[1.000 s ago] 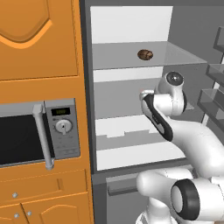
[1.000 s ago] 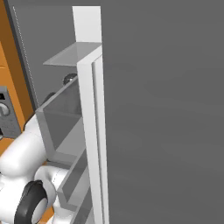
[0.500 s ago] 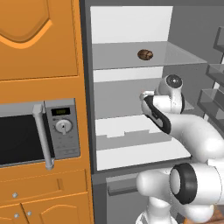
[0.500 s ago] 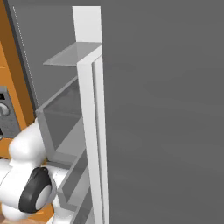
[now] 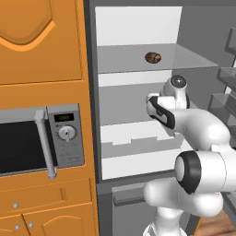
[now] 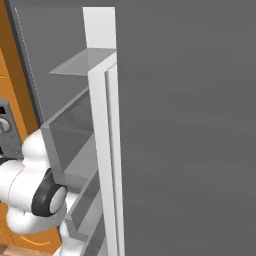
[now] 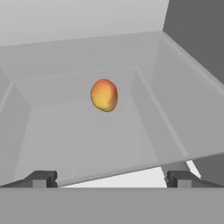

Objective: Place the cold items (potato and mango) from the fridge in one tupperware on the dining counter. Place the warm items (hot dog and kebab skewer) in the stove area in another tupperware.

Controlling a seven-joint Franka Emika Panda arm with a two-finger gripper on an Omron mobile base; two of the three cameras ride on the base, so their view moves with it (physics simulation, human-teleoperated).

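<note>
A brown potato (image 5: 152,57) lies on the upper glass shelf (image 5: 193,62) of the open fridge. A yellow-orange mango (image 7: 104,95) rests toward the back of a glass fridge shelf (image 7: 148,105). My gripper (image 7: 110,178) is open, its two dark fingertips (image 7: 41,178) spread wide with nothing between them, just in front of the shelf's near edge and well short of the mango. In the left base view my hand (image 5: 160,112) reaches into the fridge below the potato's shelf. The tupperware, hot dog and kebab skewer are out of view.
A microwave (image 5: 41,143) sits in orange cabinets left of the fridge. The open fridge door (image 6: 180,125) stands close on the right, with shelf bins (image 5: 226,101) jutting inward. A bin's walls show through the glass below the mango.
The arm's elbow has risen and moved a little away from the cameras. My hand has edged slightly left inside the fridge. The jaws stay wide open.
</note>
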